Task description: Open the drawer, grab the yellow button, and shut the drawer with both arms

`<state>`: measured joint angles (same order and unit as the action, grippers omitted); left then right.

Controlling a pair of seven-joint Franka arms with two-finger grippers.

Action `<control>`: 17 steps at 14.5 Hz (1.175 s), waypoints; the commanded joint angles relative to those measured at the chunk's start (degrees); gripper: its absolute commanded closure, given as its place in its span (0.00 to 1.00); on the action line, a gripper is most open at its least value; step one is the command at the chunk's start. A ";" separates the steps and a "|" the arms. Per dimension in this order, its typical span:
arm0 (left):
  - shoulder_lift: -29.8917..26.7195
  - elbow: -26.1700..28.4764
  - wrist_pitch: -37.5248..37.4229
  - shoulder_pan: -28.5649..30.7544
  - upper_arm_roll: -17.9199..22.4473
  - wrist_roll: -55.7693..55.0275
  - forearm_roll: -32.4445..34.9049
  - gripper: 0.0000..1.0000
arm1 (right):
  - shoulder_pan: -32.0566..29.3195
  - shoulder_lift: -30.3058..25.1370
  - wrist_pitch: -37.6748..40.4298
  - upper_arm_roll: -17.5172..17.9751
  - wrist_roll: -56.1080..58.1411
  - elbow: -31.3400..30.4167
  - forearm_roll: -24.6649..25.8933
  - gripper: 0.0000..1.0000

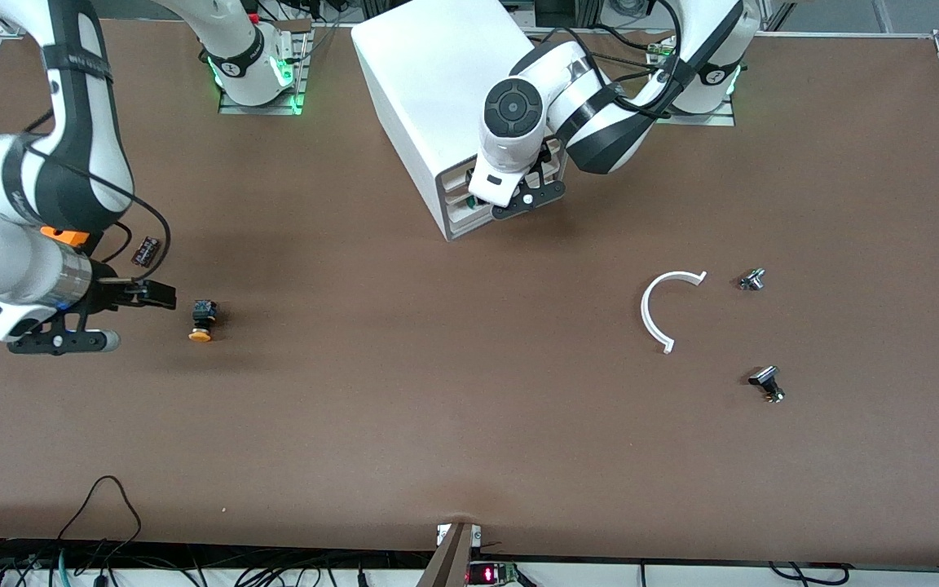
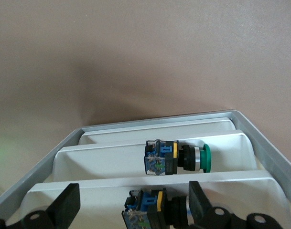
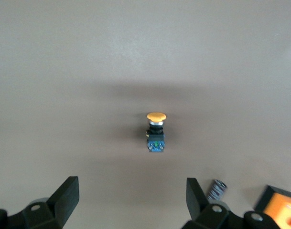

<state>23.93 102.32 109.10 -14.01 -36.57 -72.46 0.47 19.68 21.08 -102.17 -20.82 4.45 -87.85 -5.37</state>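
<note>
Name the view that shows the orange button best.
The right wrist view: the button lies centred on bare table, cap and body both plain. The front view shows it small, beside the open right gripper. The left wrist view misses it, showing only drawers.

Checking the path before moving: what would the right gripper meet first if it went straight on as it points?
Probably the button on the table: it lies straight ahead of the open right gripper, nothing between, though depth is unclear.
</note>
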 commanded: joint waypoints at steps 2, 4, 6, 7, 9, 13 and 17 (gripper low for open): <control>-0.11 -5.88 -7.04 0.56 0.62 0.91 -0.73 0.00 | 1.76 -3.84 4.69 -0.09 -1.02 4.00 2.56 0.01; -0.11 -9.93 -9.34 2.31 1.68 2.48 0.23 0.00 | 1.68 -6.21 6.18 -0.18 -1.02 4.96 2.47 0.01; -0.20 -12.84 -11.36 4.86 1.77 5.82 2.77 0.00 | 1.85 -8.06 9.26 -0.09 -3.72 5.58 2.38 0.01; -0.28 -14.07 -13.02 6.09 1.68 8.36 4.44 0.00 | 1.33 -9.81 10.31 0.60 -6.44 5.85 2.55 0.01; -0.37 -17.31 -17.23 7.94 1.68 15.55 7.78 0.00 | -3.21 -11.93 13.47 5.85 -12.07 5.76 2.21 0.01; -0.64 -24.35 -23.58 13.64 1.59 29.80 10.34 0.00 | -17.90 -14.57 17.36 22.73 -12.27 5.85 4.30 0.01; -1.95 -27.52 -26.56 20.94 1.94 47.36 9.91 0.00 | -21.00 -16.24 16.83 27.50 -11.74 5.32 7.57 0.01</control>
<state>23.12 76.57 85.42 4.46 -34.46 -33.32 9.64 0.49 6.18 -85.63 4.24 -6.94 -82.03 0.94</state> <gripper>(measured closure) 0.000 0.004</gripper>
